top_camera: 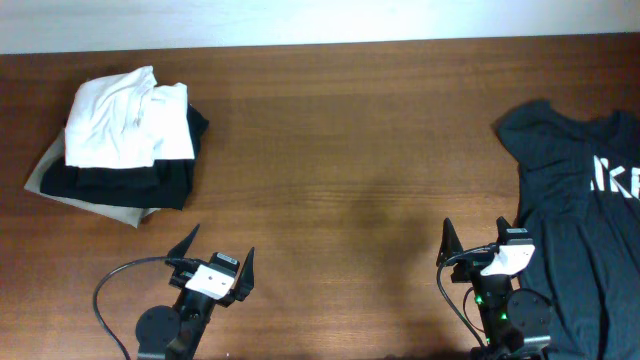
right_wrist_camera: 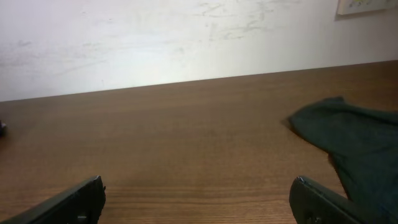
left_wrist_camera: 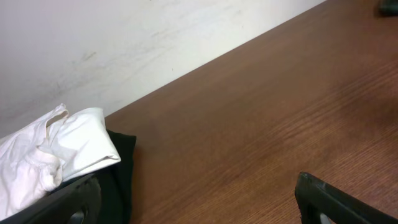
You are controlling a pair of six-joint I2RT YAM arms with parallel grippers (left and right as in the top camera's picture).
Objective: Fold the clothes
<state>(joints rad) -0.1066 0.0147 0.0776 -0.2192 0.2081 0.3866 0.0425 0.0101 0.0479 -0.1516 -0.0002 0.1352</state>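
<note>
The dark T-shirt (top_camera: 585,230) lies spread at the frame's right edge, just beside the right end effector (top_camera: 475,240); that and the left end effector (top_camera: 220,245) gape wide, empty.

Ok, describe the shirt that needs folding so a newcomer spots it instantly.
Start at the brown wooden table and go to its right edge. The T-shirt lies there spread out, very dark with white lettering; the only other clothes sit folded in a pile at far left.
</note>
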